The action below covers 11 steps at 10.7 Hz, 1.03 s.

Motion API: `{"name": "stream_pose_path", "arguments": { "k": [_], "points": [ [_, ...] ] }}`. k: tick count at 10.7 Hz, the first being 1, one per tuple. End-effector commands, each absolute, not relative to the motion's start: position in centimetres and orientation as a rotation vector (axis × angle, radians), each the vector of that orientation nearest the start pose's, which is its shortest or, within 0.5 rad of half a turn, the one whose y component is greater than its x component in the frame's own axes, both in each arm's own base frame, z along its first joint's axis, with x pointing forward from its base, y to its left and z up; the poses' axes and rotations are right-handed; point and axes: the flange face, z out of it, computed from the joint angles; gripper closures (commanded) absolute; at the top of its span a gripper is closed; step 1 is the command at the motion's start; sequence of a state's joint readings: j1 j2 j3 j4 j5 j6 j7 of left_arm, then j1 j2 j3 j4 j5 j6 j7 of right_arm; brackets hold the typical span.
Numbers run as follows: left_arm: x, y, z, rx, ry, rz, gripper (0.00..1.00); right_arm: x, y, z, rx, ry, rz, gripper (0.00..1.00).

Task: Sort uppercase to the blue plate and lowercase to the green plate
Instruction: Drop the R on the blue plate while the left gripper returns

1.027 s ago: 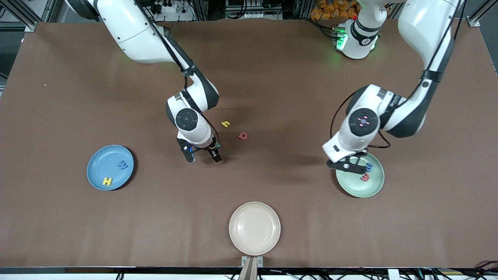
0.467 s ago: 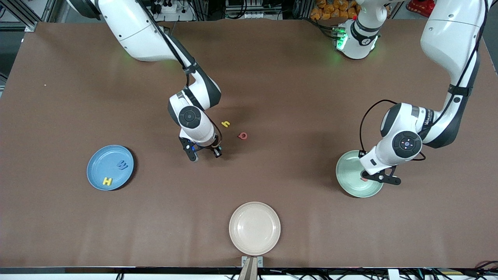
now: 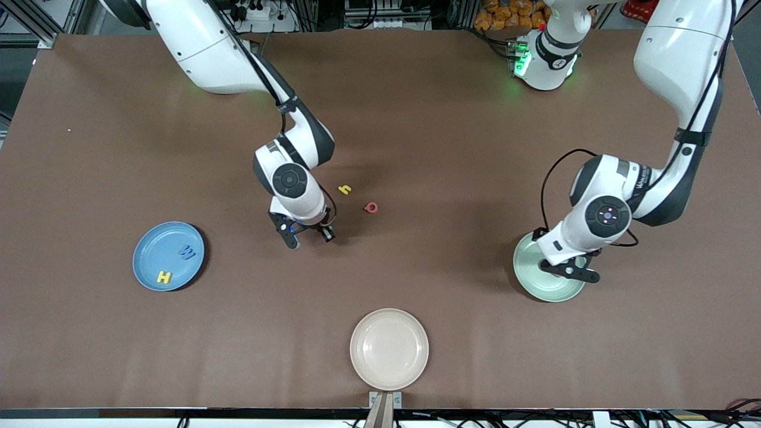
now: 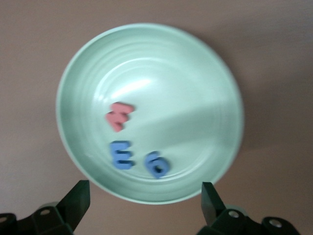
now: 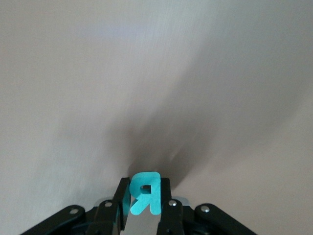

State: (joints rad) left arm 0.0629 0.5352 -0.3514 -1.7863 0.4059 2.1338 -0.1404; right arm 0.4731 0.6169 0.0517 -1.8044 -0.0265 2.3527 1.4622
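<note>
Teal R point(image 5: 145, 199) pinched between right gripper point(image 5: 145, 208) jaws

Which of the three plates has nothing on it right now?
The beige plate, nearest the front camera. The blue plate holds two letters, and the green plate holds three.

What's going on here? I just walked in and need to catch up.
Two arms are sorting foam letters onto plates. The right gripper is shut on a teal R over the table's middle. The left gripper hangs open over the green plate, which holds a red w, a blue m and another blue letter. The blue plate holds a yellow H and a blue W. A yellow h and a red Q lie on the table.
</note>
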Motion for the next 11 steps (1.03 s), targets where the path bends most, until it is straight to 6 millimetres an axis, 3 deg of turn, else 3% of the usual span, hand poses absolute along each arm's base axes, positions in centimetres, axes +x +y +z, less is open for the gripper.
{"name": "stream_pose_path", "arguments": {
  "k": [1, 2, 3, 6, 7, 10, 11],
  "points": [
    [60.5, -20.4, 27.1, -2.882, 0.651, 0.124, 0.0, 59.1, 22.3, 25.3, -2.986, 1.258, 0.164, 1.0],
    [59.6, -23.2, 27.3, -2.925, 0.655, 0.125, 0.0, 60.0, 18.7, 26.5, -3.018, 1.185, 0.205, 1.0],
    [58.9, -25.3, 27.5, -3.005, 0.551, 0.146, 0.0, 60.7, 15.5, 27.3, -3.041, 1.119, 0.234, 1.0],
    [55.1, -34.5, 28.7, -3.097, 0.215, 0.134, 0.0, 62.0, 7.3, 27.4, -3.083, 0.905, 0.276, 1.0],
    [53.8, -37.6, 28.1, -3.103, 0.144, 0.139, 0.0, 62.3, 4.0, 27.3, -3.093, 0.813, 0.287, 1.0],
    [49.9, -45.1, 26.7, -3.108, -0.193, 0.168, 0.0, 62.4, -1.0, 27.0, -3.114, 0.615, 0.302, 1.0],
    [49.5, -47.6, 26.1, -3.102, -0.354, 0.164, 0.0, 62.4, -2.4, 26.9, -3.123, 0.591, 0.293, 0.97]
  ]
}}
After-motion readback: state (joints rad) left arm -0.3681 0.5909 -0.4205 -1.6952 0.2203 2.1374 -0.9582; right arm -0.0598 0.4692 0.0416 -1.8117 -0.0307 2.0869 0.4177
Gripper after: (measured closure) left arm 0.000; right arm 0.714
